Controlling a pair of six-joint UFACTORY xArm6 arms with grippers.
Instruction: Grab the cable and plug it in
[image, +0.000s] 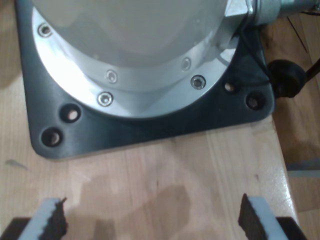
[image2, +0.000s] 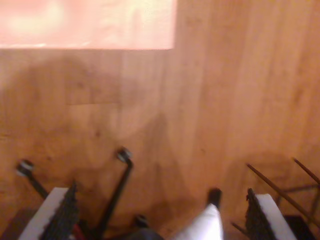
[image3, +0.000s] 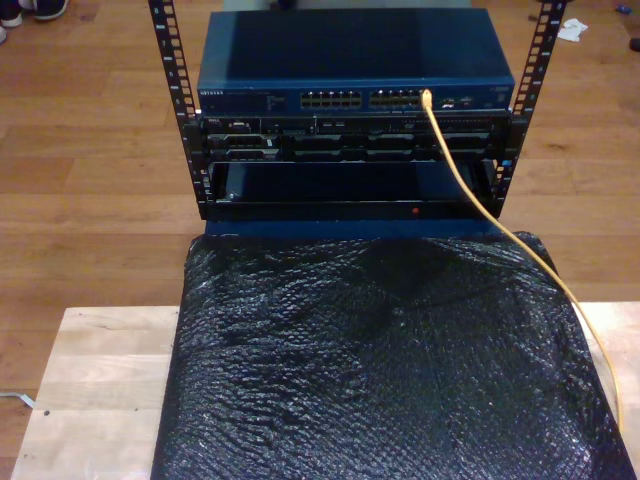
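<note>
Cable plugged in, jaws released.
The cable (image3: 470, 175) runs from the switch (image3: 355, 60) across the black sheet (image3: 390, 360); my first gripper (image: 150, 217) and my second gripper (image2: 160, 215) hang spread, empty.

Dim and warm-toned in the exterior view, with specks of glare across the crinkled black plastic sheet (image3: 385, 360). Soft and blurred in both wrist views; washed out above the round silver metal base flange (image: 145, 97).
</note>
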